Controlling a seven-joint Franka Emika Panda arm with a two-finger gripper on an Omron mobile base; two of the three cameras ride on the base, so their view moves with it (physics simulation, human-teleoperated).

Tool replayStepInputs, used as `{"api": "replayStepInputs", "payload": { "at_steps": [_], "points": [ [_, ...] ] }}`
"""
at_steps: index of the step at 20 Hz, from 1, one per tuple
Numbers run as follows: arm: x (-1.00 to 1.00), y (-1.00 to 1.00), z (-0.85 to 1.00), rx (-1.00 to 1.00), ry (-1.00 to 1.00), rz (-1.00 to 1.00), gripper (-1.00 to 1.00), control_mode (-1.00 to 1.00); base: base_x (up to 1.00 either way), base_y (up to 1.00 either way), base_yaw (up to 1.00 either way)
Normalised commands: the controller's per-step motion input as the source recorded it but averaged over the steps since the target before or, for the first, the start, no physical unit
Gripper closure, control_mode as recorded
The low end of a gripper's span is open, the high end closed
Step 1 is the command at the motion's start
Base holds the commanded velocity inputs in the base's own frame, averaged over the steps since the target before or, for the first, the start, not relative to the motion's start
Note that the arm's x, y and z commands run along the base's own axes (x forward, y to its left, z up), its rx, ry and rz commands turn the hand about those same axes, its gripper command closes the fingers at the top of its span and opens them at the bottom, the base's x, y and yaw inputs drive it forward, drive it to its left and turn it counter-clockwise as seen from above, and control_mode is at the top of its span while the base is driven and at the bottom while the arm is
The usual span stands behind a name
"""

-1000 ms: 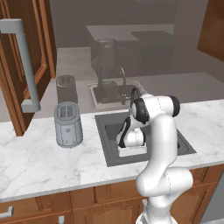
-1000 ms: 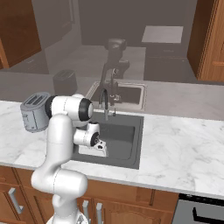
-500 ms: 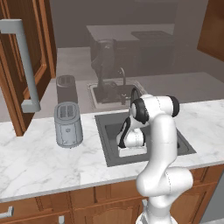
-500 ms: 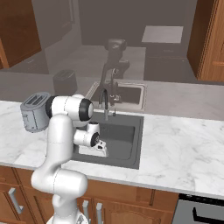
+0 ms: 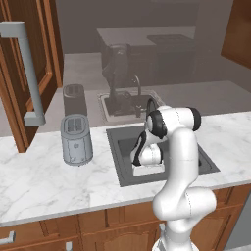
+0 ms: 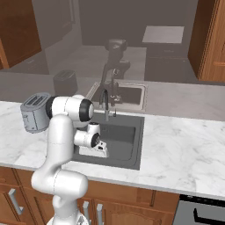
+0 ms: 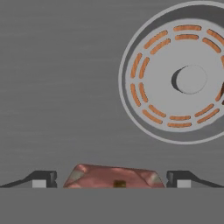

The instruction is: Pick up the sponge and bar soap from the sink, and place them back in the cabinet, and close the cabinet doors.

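Two fingertips (image 7: 42, 179) spread wide, jaws flanking the soap (image 7: 114, 176) on the sink (image 7: 65, 87) floor, drain (image 7: 183, 81) beyond.

The bar soap (image 7: 114, 176) is pinkish-red with paler cream patches; the sink (image 7: 61, 87) floor is dark grey, and its drain (image 7: 183, 81) is pale grey ringed with orange dashes. The counter (image 5: 39, 181) is white marble veined grey; the toaster (image 5: 76, 139) is silver-grey; the cabinet doors (image 5: 19, 73) are brown wood with a grey bar handle (image 5: 27, 73).

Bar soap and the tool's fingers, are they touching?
Apart. In the hand view the bar soap sits between the open fingers, with sink floor visible on both sides.
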Motion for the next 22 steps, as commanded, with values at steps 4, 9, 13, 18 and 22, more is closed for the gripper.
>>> {"api": "replayStepInputs", "payload": {
  "at_steps": [4, 9, 13, 18, 22],
  "points": [
    [0.0, 0.0, 0.0, 0.0, 0.0, 0.0, -1.0, -1.0, 0.0, 0.0, 0.0],
    [0.0, 0.0, 0.0, 0.0, 0.0, 0.0, -1.0, -1.0, 0.0, 0.0, 0.0],
    [0.0, 0.0, 0.0, 0.0, 0.0, 0.0, -1.0, -1.0, 0.0, 0.0, 0.0],
    [0.0, 0.0, 0.0, 0.0, 0.0, 0.0, 1.0, -1.0, 0.0, 0.0, 0.0],
    [0.0, 0.0, 0.0, 0.0, 0.0, 0.0, 1.0, -1.0, 0.0, 0.0, 0.0]
  ]
}}
